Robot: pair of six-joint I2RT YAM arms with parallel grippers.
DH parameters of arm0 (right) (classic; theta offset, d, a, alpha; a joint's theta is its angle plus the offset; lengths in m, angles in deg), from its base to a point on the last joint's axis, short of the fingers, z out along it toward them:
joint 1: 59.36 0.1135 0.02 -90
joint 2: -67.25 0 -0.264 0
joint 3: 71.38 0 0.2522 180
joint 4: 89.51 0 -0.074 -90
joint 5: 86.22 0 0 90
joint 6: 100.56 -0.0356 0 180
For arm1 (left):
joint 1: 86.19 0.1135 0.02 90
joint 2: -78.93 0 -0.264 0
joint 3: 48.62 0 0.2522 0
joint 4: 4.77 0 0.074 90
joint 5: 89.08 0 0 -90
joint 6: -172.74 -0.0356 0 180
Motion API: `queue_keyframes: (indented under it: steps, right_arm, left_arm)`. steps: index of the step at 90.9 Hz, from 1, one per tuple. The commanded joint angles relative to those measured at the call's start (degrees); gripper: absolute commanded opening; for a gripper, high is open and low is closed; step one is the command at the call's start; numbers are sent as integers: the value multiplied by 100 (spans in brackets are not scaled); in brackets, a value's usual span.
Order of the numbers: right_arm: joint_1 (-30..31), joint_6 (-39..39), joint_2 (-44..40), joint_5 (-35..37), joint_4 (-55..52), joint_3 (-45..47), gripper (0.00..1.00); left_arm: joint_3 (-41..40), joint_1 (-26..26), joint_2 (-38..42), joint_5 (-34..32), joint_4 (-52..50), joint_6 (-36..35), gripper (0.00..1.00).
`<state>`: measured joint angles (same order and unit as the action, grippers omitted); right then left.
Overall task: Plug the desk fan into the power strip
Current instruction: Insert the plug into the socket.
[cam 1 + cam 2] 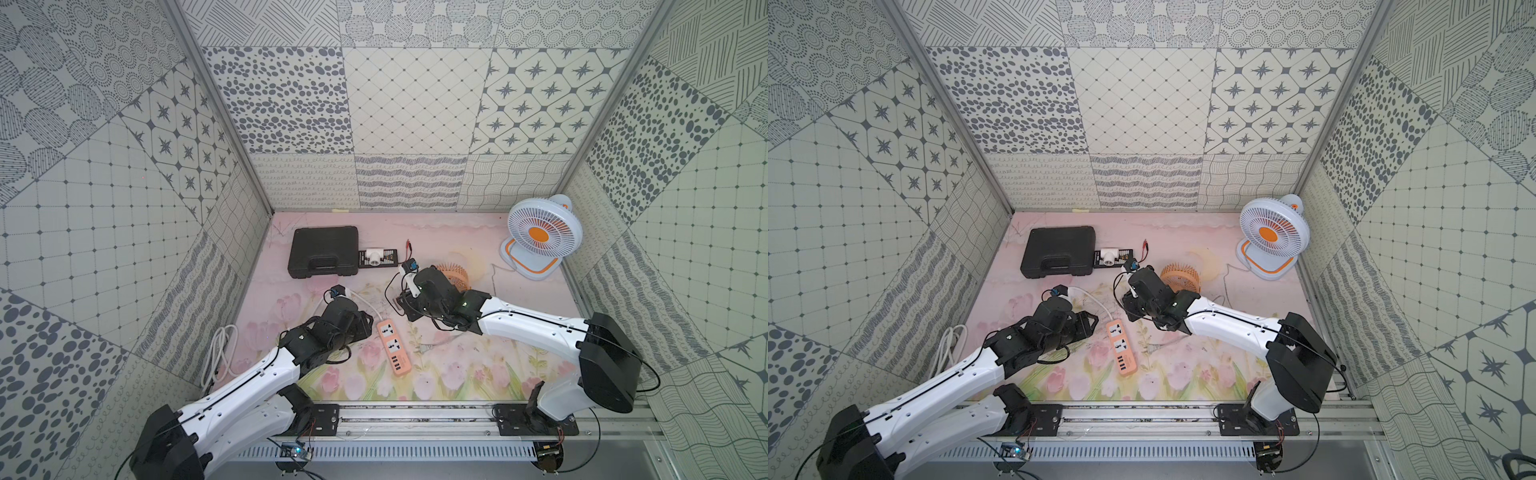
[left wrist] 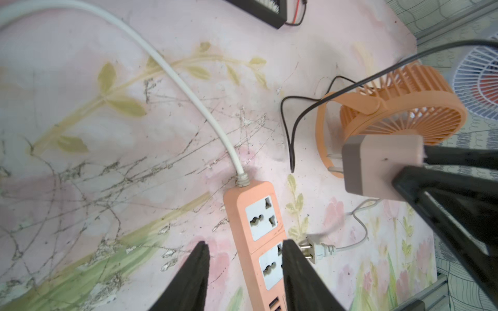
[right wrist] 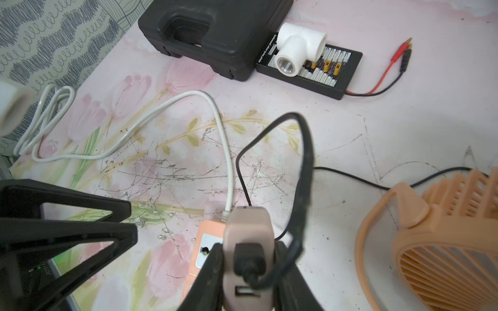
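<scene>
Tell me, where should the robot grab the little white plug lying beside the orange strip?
Grip the white plug by its body, behind the two prongs, coming from above and pinching its sides. It lies flat, prongs toward the power strip, cord trailing away.

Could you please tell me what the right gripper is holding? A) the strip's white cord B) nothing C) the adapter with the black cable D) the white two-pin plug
C: the right gripper clamps the adapter, with the black cable plugged into it.
</scene>
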<state>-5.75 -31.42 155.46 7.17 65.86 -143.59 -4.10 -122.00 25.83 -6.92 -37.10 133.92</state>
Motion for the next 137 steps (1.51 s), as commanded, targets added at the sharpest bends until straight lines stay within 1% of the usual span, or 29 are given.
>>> queue_keyframes:
  steps: [1,8,16,21,29,37,42,51,55,58,67,76,86,94,105,118,130,137]
  right_arm:
    - [-22,-298,73,-142,671,214,0]
    - [-132,-441,142,-89,589,316,0]
    - [-186,-548,110,220,585,526,0]
    - [-265,-644,49,408,533,639,0]
    - [-587,-676,-67,647,222,604,0]
    - [-1068,-461,-155,687,-208,200,0]
    - [-1237,-248,-223,888,-495,-211,0]
    - [-1313,216,-380,1392,-672,-825,0]
    - [-1311,278,-429,1436,-687,-998,0]
    - [-1309,260,-464,1334,-685,-1046,0]
    - [-1189,114,-461,922,-416,-786,0]
    - [-752,-34,-294,530,21,-209,0]
    - [-260,-329,-72,332,519,362,0]
    - [-21,-573,61,206,751,608,0]
    - [115,-746,144,-85,1061,823,0]
    - [163,-758,140,-347,1250,932,0]
    - [205,-661,108,-321,1281,933,0]
    - [252,-539,28,-153,1321,950,0]
  left_arm:
    - [-190,169,-460,1278,649,1091,43]
    - [-233,171,-732,1569,995,1157,40]
    - [-293,172,-988,1816,1355,1200,38]
    - [-298,175,-1098,1883,1449,1197,37]
    - [-314,171,-1219,1879,1509,1210,35]
    - [-337,174,-1273,1839,1580,1210,35]
    - [-314,170,-1308,1822,1585,1188,35]
    - [-289,171,-1359,1801,1578,1190,35]
    - [-291,171,-1351,1786,1580,1207,35]
    - [-304,172,-1352,1766,1576,1212,34]
    - [-338,169,-1366,1732,1589,1226,33]
    - [-399,176,-1396,1741,1611,1245,32]
    - [-435,180,-1436,1738,1610,1213,31]
    - [-430,186,-1463,1722,1615,1202,31]
    - [-419,195,-1523,1697,1660,1211,30]
    - [-401,205,-1655,1713,1706,1227,28]
    - [-418,209,-1662,1669,1680,1243,27]
    - [-418,219,-1635,1644,1645,1231,27]
